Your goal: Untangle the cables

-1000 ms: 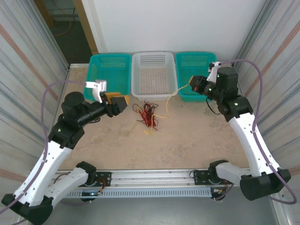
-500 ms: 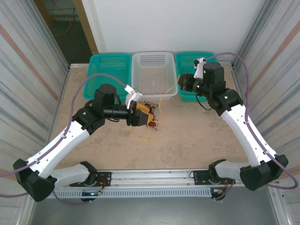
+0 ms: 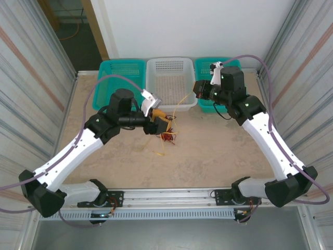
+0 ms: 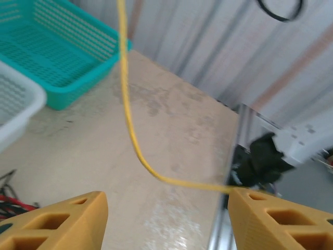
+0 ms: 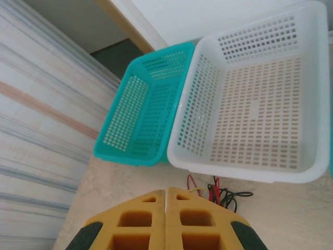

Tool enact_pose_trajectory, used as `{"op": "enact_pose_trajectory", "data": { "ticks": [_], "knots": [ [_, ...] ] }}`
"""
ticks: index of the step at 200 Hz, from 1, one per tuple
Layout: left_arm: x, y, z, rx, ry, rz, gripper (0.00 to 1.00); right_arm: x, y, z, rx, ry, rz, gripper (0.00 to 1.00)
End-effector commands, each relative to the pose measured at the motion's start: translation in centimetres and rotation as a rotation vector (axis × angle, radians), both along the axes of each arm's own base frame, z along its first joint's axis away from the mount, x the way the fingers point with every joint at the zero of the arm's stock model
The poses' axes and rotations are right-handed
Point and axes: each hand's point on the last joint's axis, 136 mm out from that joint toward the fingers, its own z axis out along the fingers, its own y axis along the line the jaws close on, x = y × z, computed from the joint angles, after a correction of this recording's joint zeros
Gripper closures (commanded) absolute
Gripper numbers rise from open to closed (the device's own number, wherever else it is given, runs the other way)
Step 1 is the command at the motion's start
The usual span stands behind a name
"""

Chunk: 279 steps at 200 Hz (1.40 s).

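The cables [image 3: 167, 136] lie as a red, black and yellow tangle on the table in front of the white basket [image 3: 170, 59]; the right wrist view shows the tangle [image 5: 223, 194] just past my fingertips. A pale yellow cable [image 3: 179, 107] rises from the tangle toward my right gripper [image 3: 196, 89], which is shut [image 5: 165, 191] and appears to pinch its end. My left gripper [image 3: 162, 125] hovers over the tangle, open [image 4: 165, 200]. The yellow cable [image 4: 136, 148] hangs down and curves across the gap ahead of the fingers, reaching the right fingertip [image 4: 244, 208].
Three baskets line the back edge: teal on the left [image 3: 122, 62], white in the middle, teal on the right [image 3: 213, 60]. Corrugated walls close both sides. The sandy tabletop [image 3: 218, 151] stretches to the rail at the near edge.
My left arm swung right and now sits over the tangle, its jaws slightly narrower. My right gripper moved left to the white basket's corner, drawing the yellow cable with it.
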Motion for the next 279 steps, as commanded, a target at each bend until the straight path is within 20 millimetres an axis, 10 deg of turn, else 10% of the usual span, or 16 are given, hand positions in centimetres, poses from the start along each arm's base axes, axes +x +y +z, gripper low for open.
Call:
{"op": "enact_pose_trajectory", "data": {
  "ticks": [1, 96, 134, 176, 234, 279],
  "knots": [
    [2.7, -0.7, 1.7, -0.030, -0.054, 0.081, 0.37, 0.1, 0.8, 1.3, -0.013, -0.044, 0.027, 1.00],
    [6.7, -1.7, 0.3, -0.049, 0.000, 0.189, 1.00, 0.0, 2.1, 2.0, -0.018, -0.064, 0.065, 1.00],
    [8.1, -0.2, 1.1, -0.054, -0.026, 0.283, 1.00, 0.3, 1.6, 1.9, -0.037, -0.063, 0.037, 0.97],
    [14.2, 6.7, 1.8, 0.011, -0.062, 0.613, 1.00, 0.0, -2.2, 1.1, -0.118, -0.074, -0.115, 0.43],
    [25.1, 20.0, 2.9, -0.063, -0.113, 1.074, 1.00, -2.1, -4.0, -3.7, -0.076, 0.055, -0.122, 0.45],
    [32.1, 23.8, -0.1, -0.048, -0.074, 1.230, 1.00, -3.2, -3.9, -5.7, -0.078, 0.105, -0.100, 0.50]
  ]
}}
